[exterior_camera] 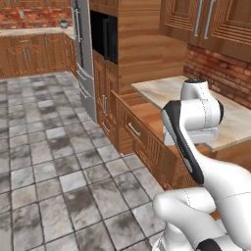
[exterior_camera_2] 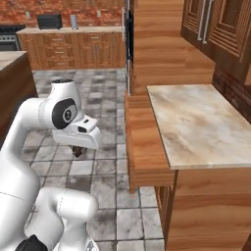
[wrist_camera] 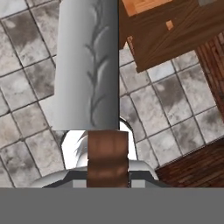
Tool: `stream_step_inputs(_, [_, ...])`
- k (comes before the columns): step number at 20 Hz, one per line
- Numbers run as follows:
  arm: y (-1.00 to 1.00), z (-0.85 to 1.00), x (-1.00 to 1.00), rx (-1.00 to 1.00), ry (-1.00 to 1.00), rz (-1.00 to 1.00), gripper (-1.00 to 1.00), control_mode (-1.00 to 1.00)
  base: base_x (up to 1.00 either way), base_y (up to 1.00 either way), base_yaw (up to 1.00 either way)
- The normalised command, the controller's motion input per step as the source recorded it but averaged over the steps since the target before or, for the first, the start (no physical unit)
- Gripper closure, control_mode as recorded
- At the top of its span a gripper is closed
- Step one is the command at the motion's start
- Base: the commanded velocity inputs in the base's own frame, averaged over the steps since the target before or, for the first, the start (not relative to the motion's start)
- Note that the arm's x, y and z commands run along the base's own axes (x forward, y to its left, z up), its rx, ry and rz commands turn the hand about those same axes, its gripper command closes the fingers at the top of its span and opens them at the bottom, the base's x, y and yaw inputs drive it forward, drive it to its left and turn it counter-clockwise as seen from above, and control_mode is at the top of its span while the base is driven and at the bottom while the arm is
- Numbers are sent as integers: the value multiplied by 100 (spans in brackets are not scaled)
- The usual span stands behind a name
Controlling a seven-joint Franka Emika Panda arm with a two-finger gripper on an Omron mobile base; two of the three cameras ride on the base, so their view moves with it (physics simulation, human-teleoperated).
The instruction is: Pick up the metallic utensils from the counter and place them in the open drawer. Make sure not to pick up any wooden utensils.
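Observation:
The cleaver-like knife, with its grey blade [wrist_camera: 87,65] and brown handle [wrist_camera: 107,159], stands straight up the middle of the hand view. My gripper [wrist_camera: 107,183] is shut on the handle. In the right base view the gripper [exterior_camera_2: 77,150] hangs under the white hand over the tiled floor, left of the open drawer [exterior_camera_2: 143,142]. The drawer [exterior_camera: 147,120] juts out below the marble top, and its silver bar handle [exterior_camera: 133,129] faces the floor. A corner of the drawer [wrist_camera: 153,30] lies at the upper right of the hand view. The metal spoon and the wooden utensils are out of view.
A small marble top [exterior_camera_2: 196,122] against the brick wall sits above the drawer. A tall oven cabinet [exterior_camera: 110,44] and a steel fridge [exterior_camera: 83,54] stand beyond it. An edge of another counter [exterior_camera_2: 10,61] shows at the far left. Grey floor tiles [exterior_camera: 49,162] spread to the left.

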Motion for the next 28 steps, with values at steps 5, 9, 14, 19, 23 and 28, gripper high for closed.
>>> stream_step_inputs(5, [0, 0, 0, 0, 0, 0, 100, 100, -1, -76, 1])
stream_step_inputs(9, [0, 0, 0, 0, 0, 0, 100, 100, 0, -74, 4])
stream_step_inputs(14, [0, 0, 0, 0, 0, 0, 100, 100, -1, -12, 2])
stream_step_inputs(19, [0, 0, 0, 0, 0, 0, 100, 100, 7, 1, 2])
stream_step_inputs(23, [0, 0, 0, 0, 0, 0, 100, 100, 44, 0, 8])
stream_step_inputs(28, [0, 0, 0, 0, 0, 0, 100, 100, 43, -1, 11])
